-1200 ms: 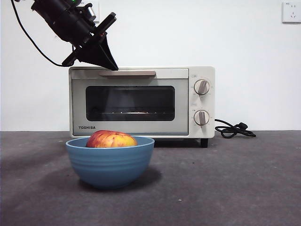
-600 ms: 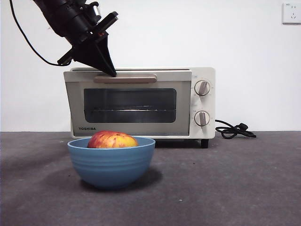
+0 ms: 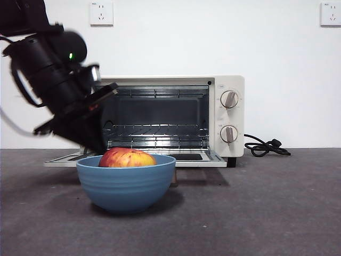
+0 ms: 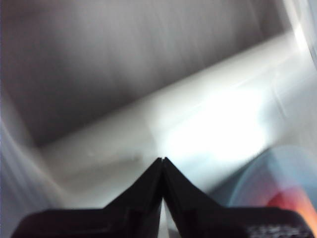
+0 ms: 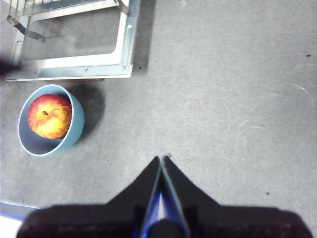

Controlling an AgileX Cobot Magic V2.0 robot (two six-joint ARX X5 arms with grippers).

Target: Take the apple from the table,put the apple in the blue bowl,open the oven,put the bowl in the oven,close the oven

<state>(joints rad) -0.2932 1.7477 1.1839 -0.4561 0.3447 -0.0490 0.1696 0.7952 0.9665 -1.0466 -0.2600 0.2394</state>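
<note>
While the oven (image 3: 170,120) stands with door dropped flat, the left gripper (image 3: 93,144) hovers beside it, jaws together. Apple (image 3: 127,158) sits in blue bowl (image 3: 126,184). Right gripper (image 5: 162,158) waits above the table (image 5: 237,99), jaws together.

White wall (image 3: 277,48) behind; two wall sockets (image 3: 101,13) high up

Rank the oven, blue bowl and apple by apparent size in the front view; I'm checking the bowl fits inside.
1. oven, though farther from the camera
2. blue bowl
3. apple, partly hidden by the bowl's rim
</note>
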